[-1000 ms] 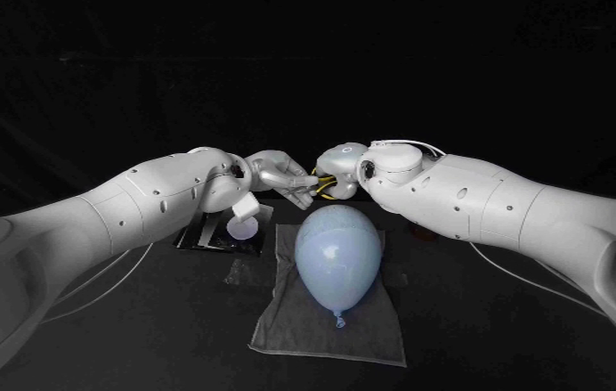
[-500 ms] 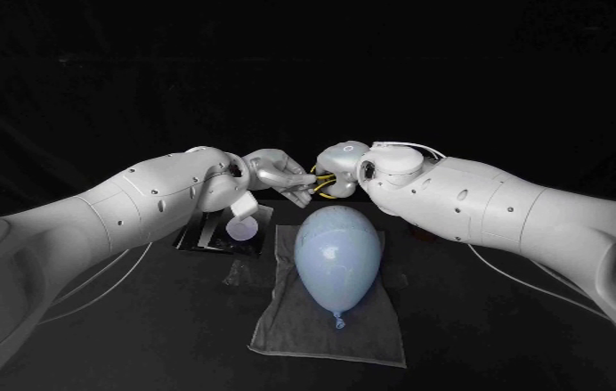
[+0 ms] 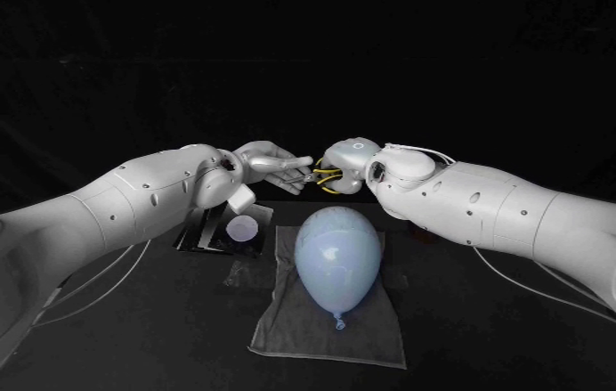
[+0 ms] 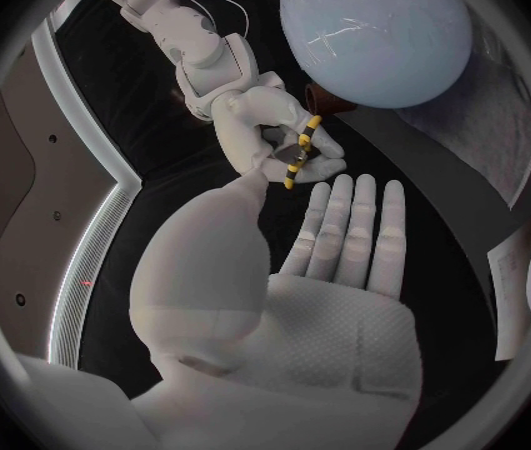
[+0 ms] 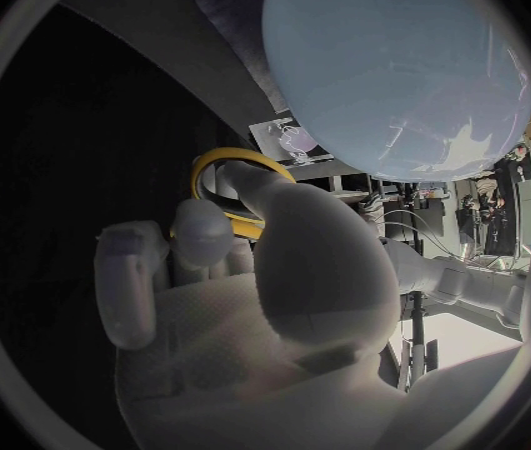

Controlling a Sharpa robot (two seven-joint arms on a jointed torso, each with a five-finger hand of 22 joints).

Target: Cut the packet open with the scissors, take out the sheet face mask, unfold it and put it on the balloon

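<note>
Right hand holding scissors above the balloon, left hand open beside it

Right hand (image 3: 344,158) is gripping the yellow-handled scissors (image 3: 324,177), with one finger going through a yellow ring in the right wrist view. The hand is hanging in the air at 12 o'clock of the balloon (image 3: 337,256). Left hand (image 3: 272,164) is sitting at 9 o'clock of the right hand. Its fingers (image 4: 359,220) are stretching out flat and close together, holding nothing. Their tips are pointing at the scissors from just beside them, and I cannot tell if they are touching. The pale blue balloon is lying knot-end toward the robot on a grey cloth (image 3: 308,333) on the black surface (image 3: 514,338). The white packet (image 3: 244,200) is sitting on a dark tray (image 3: 203,235) at 10 o'clock of the balloon, near the left forearm.
</note>
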